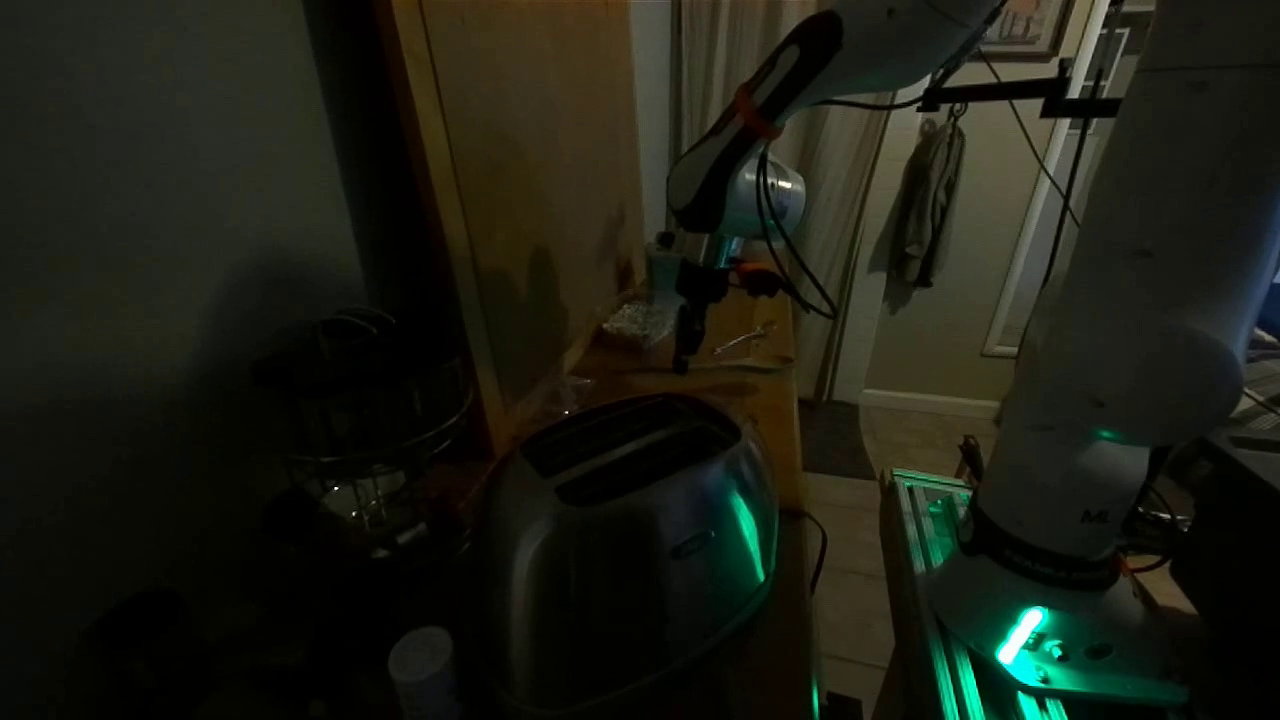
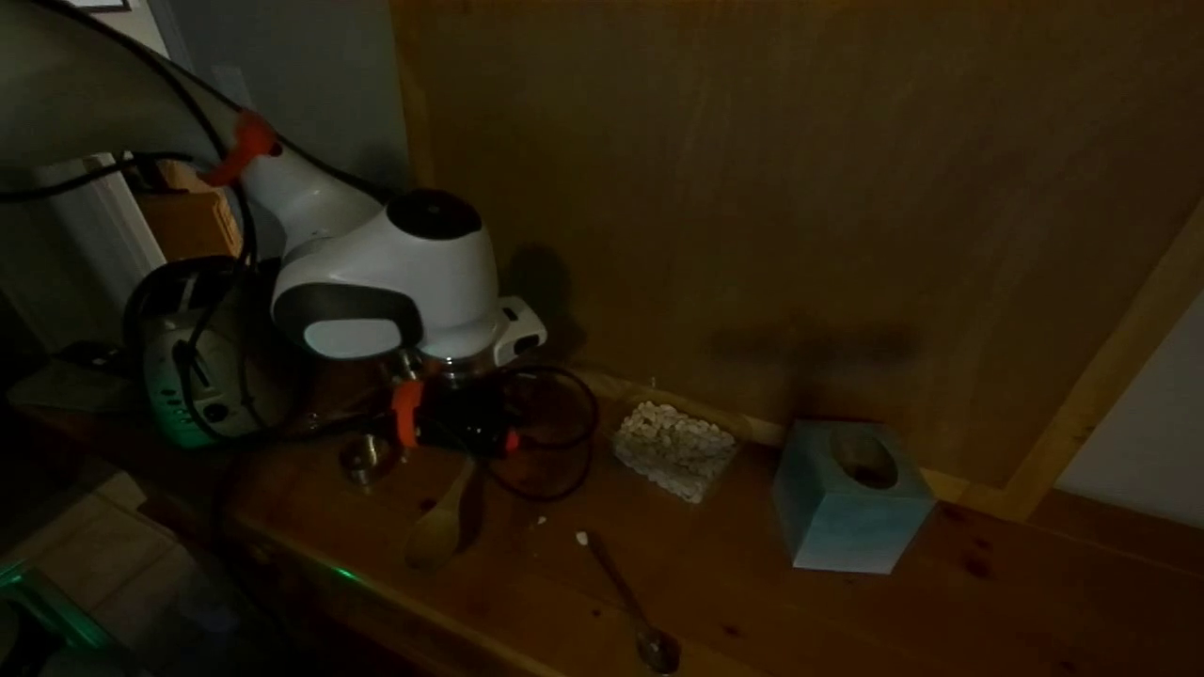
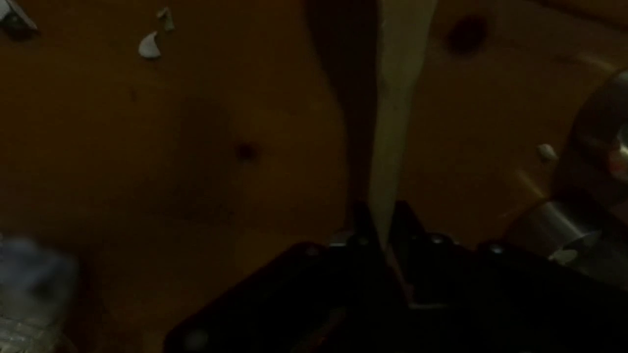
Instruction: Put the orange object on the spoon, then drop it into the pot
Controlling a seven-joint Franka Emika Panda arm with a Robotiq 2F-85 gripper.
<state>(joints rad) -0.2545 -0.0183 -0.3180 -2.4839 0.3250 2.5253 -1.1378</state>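
While the tool (image 3: 385,213) grips the wooden spoon (image 2: 435,538) by its handle, a metal cup (image 2: 363,461) sits close by on the table (image 2: 522,606), between spoon and toaster (image 1: 635,555). Pile of pale pieces (image 2: 673,453) past the cable loop (image 2: 595,414) beside the tool; metal spoon (image 2: 619,586), tissue box (image 2: 851,517) farther off. Orange object: can't tell where.

In an exterior view, the arm (image 1: 1150,300) rises upright from its base (image 1: 1110,600), where a green light (image 1: 1021,635) shines, and it leaves the view at the top. In both exterior views, the forearm (image 1: 860,65) slopes down to the wrist (image 2: 451,273), which is bent so that the end effector (image 3: 383,220) points downward. In the wrist view, the fingers (image 3: 409,230) are nearly together, in a grip, with only a narrow space between them.
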